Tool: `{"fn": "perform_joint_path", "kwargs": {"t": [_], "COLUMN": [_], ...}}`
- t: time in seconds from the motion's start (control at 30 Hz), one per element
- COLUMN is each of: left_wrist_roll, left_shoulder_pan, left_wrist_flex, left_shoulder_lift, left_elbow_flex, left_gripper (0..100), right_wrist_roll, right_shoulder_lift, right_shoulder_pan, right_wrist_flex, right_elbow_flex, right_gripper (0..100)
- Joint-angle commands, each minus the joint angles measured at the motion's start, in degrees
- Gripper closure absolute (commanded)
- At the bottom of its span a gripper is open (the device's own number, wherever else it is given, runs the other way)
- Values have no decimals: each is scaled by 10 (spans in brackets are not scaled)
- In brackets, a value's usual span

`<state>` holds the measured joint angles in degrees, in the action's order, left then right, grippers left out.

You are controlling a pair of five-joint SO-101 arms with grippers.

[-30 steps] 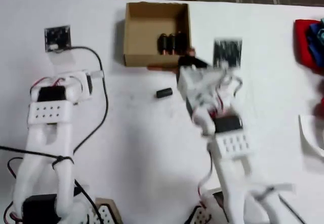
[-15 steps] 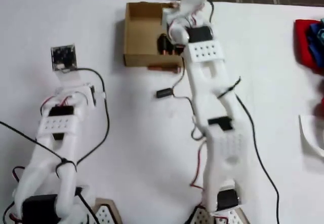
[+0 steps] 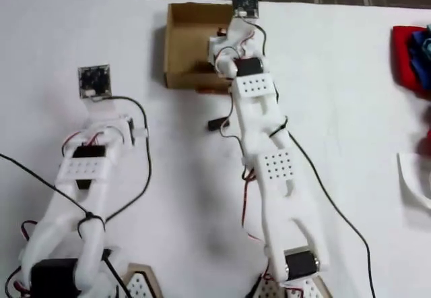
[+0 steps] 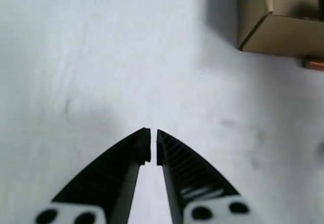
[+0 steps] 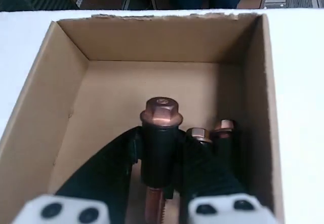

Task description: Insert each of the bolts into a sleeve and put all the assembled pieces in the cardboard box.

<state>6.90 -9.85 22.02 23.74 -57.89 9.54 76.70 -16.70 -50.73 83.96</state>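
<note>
Student: Progress so far?

Legend: Two assembled pieces [image 5: 200, 135] sit in the box [image 5: 152, 41], just beyond the tips of the right pincer [image 5: 161, 140] and close to one side wall. A held piece [image 5: 158, 160] is pinched between that pincer's jaws, above the box floor and not yet released. Outside the box, back on the wrist side of this pincer, one bolt [image 3: 205, 90] lies against the outer wall. One sleeve [image 3: 215, 124] lies near the bolt on the table [image 3: 168, 176], apart from it. By this count, three pieces are made. The last pair remains to be joined and boxed.

Student: Axis of the held piece?

Legend: Its long axis stands upright, across the fingers. The copper head [image 5: 161, 111] projects above the fingers, pointing up. The threaded end points down toward the box floor, and the black middle takes the grip. The loose bolt lies flat, with its axis along the box wall. Which end carries its head cannot be told.

Student: Left pincer?

Legend: The left pincer [image 4: 153, 145] is pressed together and empty, over bare table. The box corner and the bolt's end lie well ahead of its tips, off to one side.
</note>
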Motion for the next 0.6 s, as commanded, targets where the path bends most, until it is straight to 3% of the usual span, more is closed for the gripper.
{"fn": "perform_joint_path", "kwargs": {"t": [0.0, 0.57], "left_wrist_roll": [-4, -4], "left_shoulder_pan": [6, 4], "left_wrist_flex": [-6, -6], "left_shoulder_lift": [2, 2], "left_elbow_flex": [2, 1], "left_gripper": [954, 954], "right_wrist_roll": [-4, -3], "right_shoulder_lift": [-11, -9], "right_shoulder_pan": [-10, -64], "right_wrist_flex": [7, 30], "right_elbow_flex": [40, 19], "right_gripper": [978, 978]}}
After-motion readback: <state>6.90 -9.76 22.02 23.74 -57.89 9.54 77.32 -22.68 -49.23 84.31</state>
